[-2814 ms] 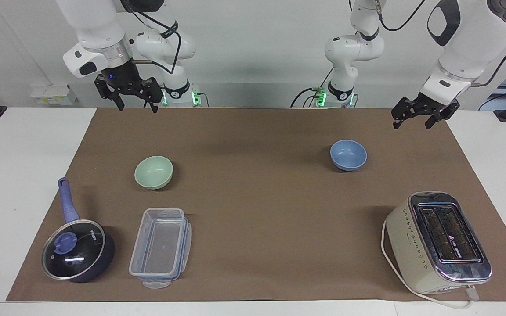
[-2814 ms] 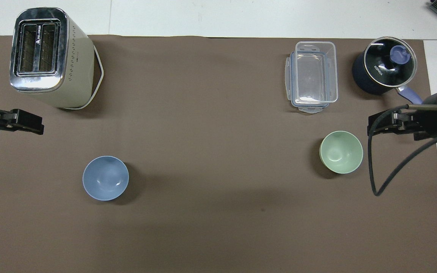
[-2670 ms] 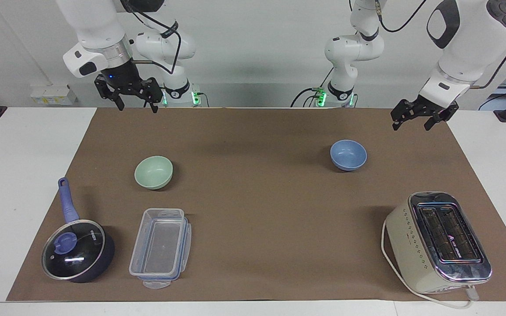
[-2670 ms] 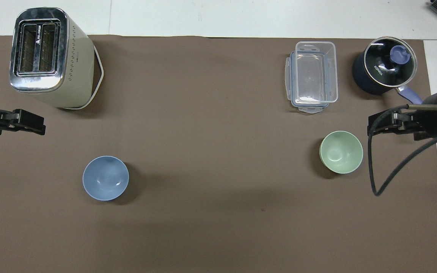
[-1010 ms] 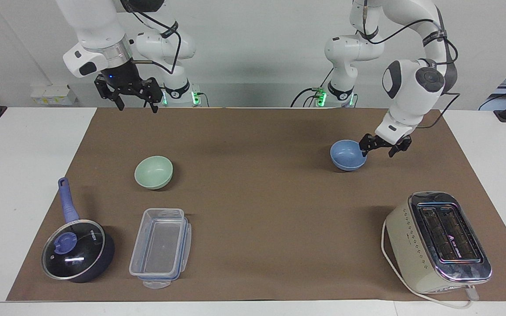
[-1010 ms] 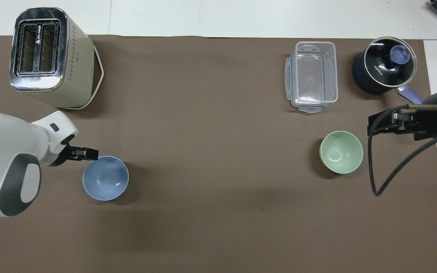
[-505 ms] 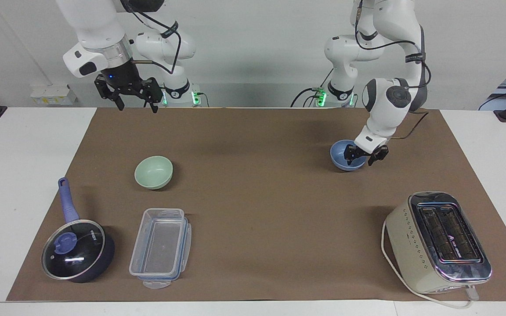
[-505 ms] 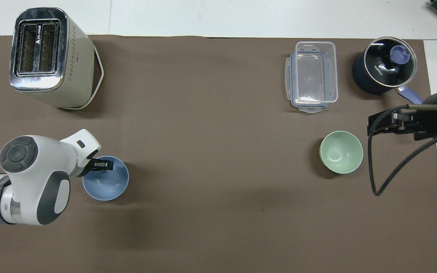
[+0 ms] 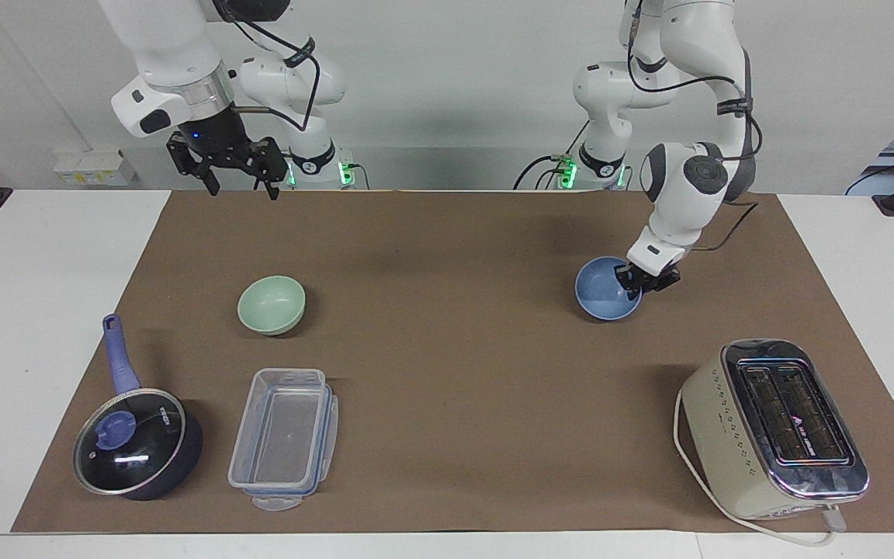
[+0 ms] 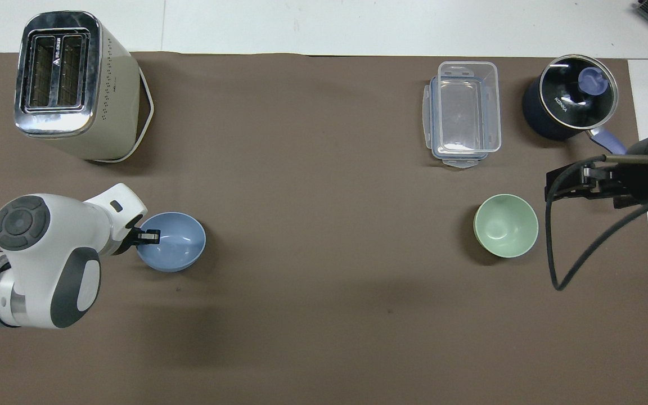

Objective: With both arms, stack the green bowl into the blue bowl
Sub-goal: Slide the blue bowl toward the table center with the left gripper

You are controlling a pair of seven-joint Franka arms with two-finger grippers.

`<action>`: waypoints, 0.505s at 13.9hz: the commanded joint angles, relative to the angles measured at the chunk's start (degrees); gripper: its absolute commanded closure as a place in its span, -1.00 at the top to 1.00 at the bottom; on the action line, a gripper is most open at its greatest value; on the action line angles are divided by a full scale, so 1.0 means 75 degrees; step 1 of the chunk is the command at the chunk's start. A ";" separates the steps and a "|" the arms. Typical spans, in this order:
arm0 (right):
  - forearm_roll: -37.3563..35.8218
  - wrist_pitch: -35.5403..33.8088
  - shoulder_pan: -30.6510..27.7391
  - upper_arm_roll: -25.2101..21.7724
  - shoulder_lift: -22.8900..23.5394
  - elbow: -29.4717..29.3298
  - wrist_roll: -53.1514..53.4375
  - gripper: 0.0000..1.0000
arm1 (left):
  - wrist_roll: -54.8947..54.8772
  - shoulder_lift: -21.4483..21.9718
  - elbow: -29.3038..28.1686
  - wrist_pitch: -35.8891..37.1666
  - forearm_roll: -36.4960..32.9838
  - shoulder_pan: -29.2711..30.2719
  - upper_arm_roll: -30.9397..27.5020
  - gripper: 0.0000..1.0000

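The blue bowl is tilted, its rim pinched by my left gripper, which is shut on the rim's edge toward the left arm's end of the table. It also shows in the overhead view with the left gripper at its rim. The green bowl sits upright on the brown mat toward the right arm's end, also seen in the overhead view. My right gripper hangs open and empty in the air over the mat's edge by its base, apart from the green bowl, and waits.
A cream toaster with a white cord stands farther from the robots than the blue bowl. A clear rectangular container and a dark blue saucepan with a glass lid lie farther from the robots than the green bowl.
The left arm came down from its raised spot to the blue bowl, shut on its rim, and has tilted and shifted it toward the table's middle. The right arm has not moved.
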State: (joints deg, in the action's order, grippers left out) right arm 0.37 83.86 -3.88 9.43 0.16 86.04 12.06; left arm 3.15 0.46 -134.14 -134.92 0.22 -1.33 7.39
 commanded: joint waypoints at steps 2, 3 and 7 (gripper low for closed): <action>0.0067 0.0045 -0.0091 0.0032 0.0026 -0.0022 -0.0155 1.00 | 0.0270 0.0161 0.0611 0.0960 -0.0052 -0.0116 -0.0048 -1.00; 0.0067 0.0045 -0.0092 0.0032 0.0026 -0.0022 -0.0155 1.00 | 0.0445 0.0196 0.0659 0.0985 -0.0052 -0.0185 -0.0036 -1.00; 0.0067 0.0045 -0.0091 0.0032 0.0026 -0.0022 -0.0155 1.00 | 0.1300 0.0313 0.0624 0.0845 0.0100 -0.1191 -0.0036 -1.00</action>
State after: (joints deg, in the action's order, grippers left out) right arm 0.37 83.86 -3.88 9.43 0.16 86.04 12.06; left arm 9.67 1.69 -129.25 -129.37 0.30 -6.33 7.68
